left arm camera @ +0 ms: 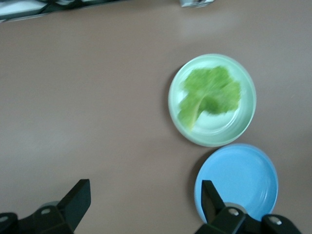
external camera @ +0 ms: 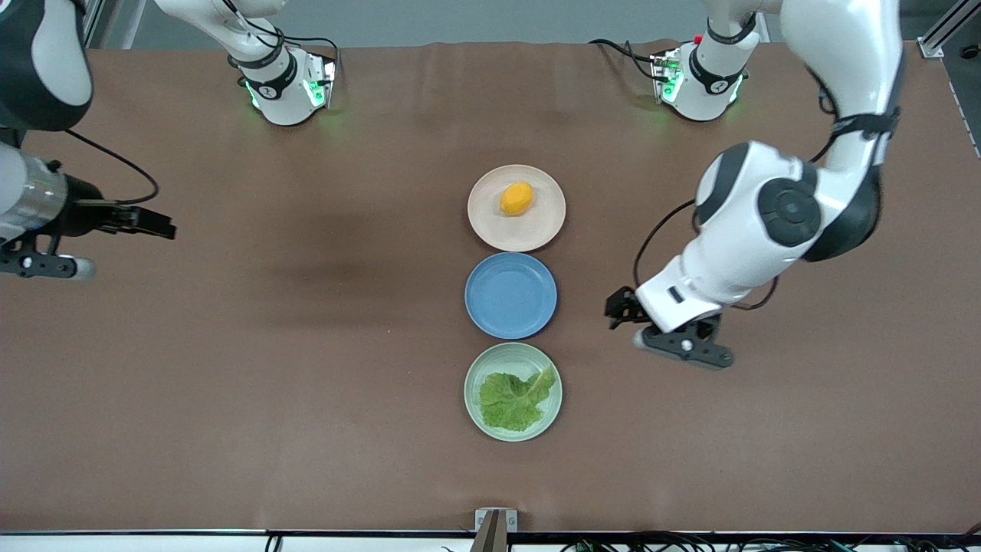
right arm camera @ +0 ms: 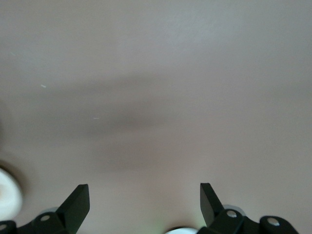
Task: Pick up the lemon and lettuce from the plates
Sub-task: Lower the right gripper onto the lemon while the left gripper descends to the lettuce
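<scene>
Yellow lemon [external camera: 516, 198] on beige plate [external camera: 536, 230], lettuce [external camera: 515, 399] on mint plate [external camera: 474, 399], both unpicked. Left tool [external camera: 622, 310] spread, empty, over bare tabletop [external camera: 306, 383] beside blue plate [external camera: 510, 295], likely lining up for lettuce. Right tool [external camera: 157, 226] spread, empty, moving over right arm's end.

Even bright overhead light, soft arm shadows on table [external camera: 306, 368], lettuce [left arm camera: 209, 95] slightly blurred

Three plates in a row mid-table, beige plate [external camera: 536, 228] w/ lemon [external camera: 516, 198], blue plate [external camera: 510, 295], green plate [external camera: 479, 410] w/ lettuce [external camera: 515, 399], nothing above them; bare table either side, left gripper [external camera: 622, 308] beside blue plate.
</scene>
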You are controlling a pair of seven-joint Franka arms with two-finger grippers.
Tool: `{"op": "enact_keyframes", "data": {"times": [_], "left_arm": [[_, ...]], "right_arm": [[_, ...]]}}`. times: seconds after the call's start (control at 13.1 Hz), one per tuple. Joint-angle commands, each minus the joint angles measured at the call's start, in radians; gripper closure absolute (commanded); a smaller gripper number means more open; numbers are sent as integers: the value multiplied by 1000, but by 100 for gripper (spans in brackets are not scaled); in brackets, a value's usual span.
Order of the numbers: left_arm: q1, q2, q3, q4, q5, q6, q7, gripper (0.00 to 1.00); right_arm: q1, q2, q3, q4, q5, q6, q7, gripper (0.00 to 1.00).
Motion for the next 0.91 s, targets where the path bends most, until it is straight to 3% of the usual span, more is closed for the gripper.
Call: {"op": "enact_keyframes", "data": {"times": [0.0,0.23,0.38,0.69,0.84], "left_arm": [[-40,126,8,61,11,163,-6,0],[-86,195,30,64,13,274,-12,0],[-151,233,82,74,25,317,-13,0],[-319,347,238,138,23,418,-30,1],[-378,413,306,190,22,461,-26,13]], "right_arm": [[175,-73,0,-104,46,51,327,0],[419,-74,12,-206,58,256,697,0],[579,-36,12,-253,58,412,933,0],[840,175,10,-257,10,624,1308,0],[903,266,10,-255,-18,716,1414,0]]}}
